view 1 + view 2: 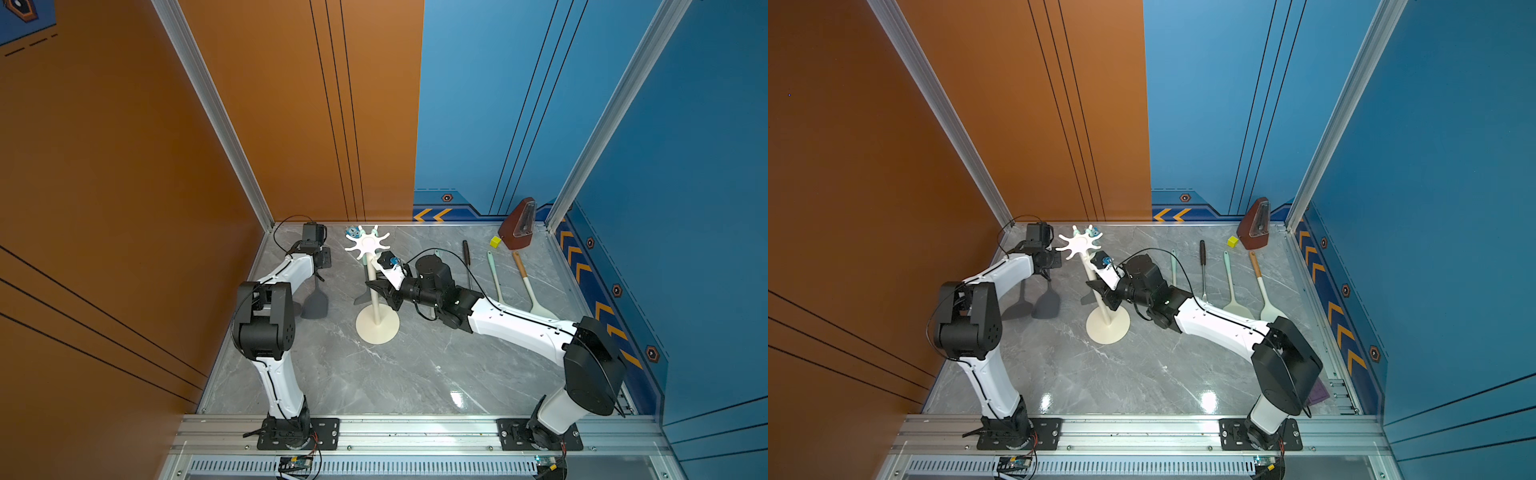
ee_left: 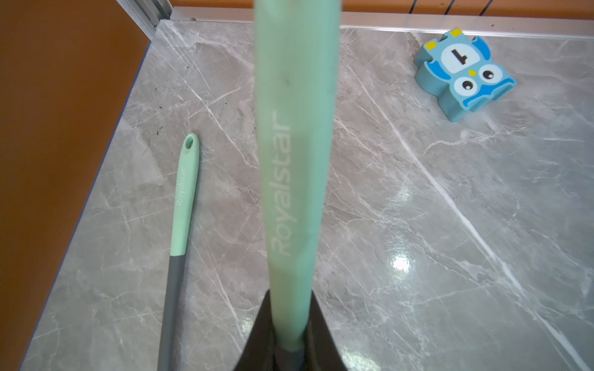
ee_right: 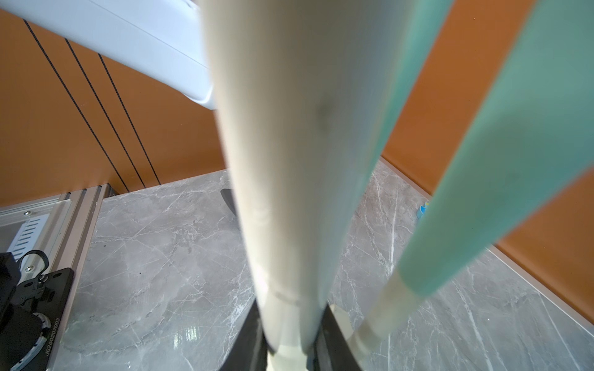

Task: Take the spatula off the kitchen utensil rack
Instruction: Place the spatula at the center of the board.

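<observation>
Note that your left gripper (image 2: 291,302) is clamped on the mint handle of the spatula (image 1: 316,305), whose grey head hangs beside the kitchen utensil rack (image 1: 377,328) without touching it, while your right gripper (image 3: 291,321) is clamped on the rack's upright pole above its round base on the table (image 1: 415,365).

Top views look down; wrist views hug fingers (image 2: 260,334).
</observation>
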### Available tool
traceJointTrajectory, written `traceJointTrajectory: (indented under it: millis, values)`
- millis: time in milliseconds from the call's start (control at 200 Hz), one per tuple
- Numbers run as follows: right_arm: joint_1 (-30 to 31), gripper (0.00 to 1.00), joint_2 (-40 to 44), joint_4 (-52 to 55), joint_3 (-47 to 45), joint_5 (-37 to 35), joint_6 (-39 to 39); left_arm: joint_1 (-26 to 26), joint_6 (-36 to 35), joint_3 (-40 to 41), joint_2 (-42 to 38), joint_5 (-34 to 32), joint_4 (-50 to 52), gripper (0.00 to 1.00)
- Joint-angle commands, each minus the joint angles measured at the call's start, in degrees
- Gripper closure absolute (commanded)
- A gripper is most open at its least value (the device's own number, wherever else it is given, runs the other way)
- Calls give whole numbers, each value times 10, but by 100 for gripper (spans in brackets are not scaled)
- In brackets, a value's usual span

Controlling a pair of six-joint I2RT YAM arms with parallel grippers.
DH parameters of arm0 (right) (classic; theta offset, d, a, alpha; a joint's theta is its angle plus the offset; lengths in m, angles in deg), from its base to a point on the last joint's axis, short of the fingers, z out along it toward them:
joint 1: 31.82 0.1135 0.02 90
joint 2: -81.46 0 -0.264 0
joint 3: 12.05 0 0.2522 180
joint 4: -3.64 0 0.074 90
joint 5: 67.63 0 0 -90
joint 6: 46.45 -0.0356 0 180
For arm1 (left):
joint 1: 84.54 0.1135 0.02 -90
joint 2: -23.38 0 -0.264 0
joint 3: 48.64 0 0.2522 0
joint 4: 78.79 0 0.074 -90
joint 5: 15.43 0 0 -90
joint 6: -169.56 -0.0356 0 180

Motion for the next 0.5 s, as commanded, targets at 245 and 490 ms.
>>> traceJointTrajectory:
  millis: [245, 490]
  values:
    - [-7, 100, -26, 24, -2, -5, 4, 3, -25, -54, 69, -13, 40, 96]
    - [-7, 100, -30, 25, 0, -4, 4, 9, -34, -104, 104, 13, 97, 92]
